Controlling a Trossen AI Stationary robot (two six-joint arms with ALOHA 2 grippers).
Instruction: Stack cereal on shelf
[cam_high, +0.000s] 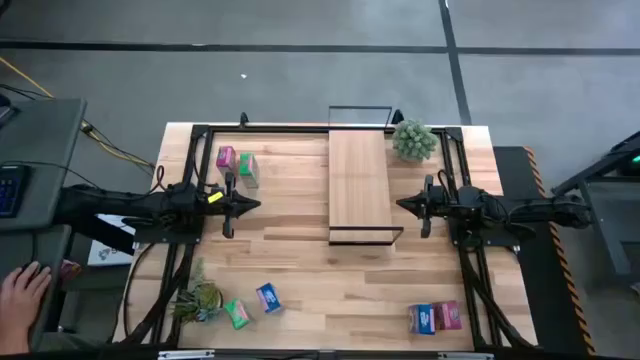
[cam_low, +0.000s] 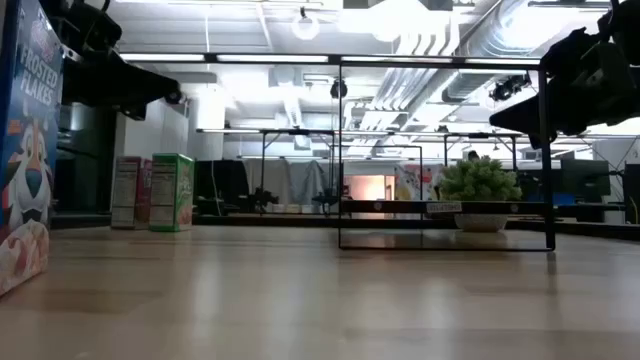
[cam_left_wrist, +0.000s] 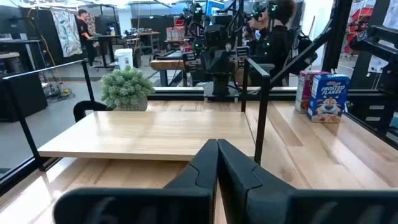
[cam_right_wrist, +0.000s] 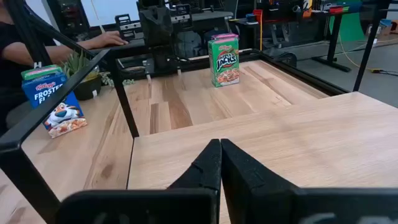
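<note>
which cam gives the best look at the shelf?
High view: the long light-wood plank shelf with black wire frame shows whole, bare, between both arms. Low view sees it edge-on. Left wrist view shows nearly all of its top, right wrist view only part.

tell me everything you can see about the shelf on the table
The shelf is a long, narrow plank of pale wood grain with a thin black wire frame rising at each end. It stands level on the tabletop, between the two arms, nearer the right one, with its top bare. A spiky green potted plant sits beside its far right corner. Nothing grips or touches it; no cereal box is on it.
</note>
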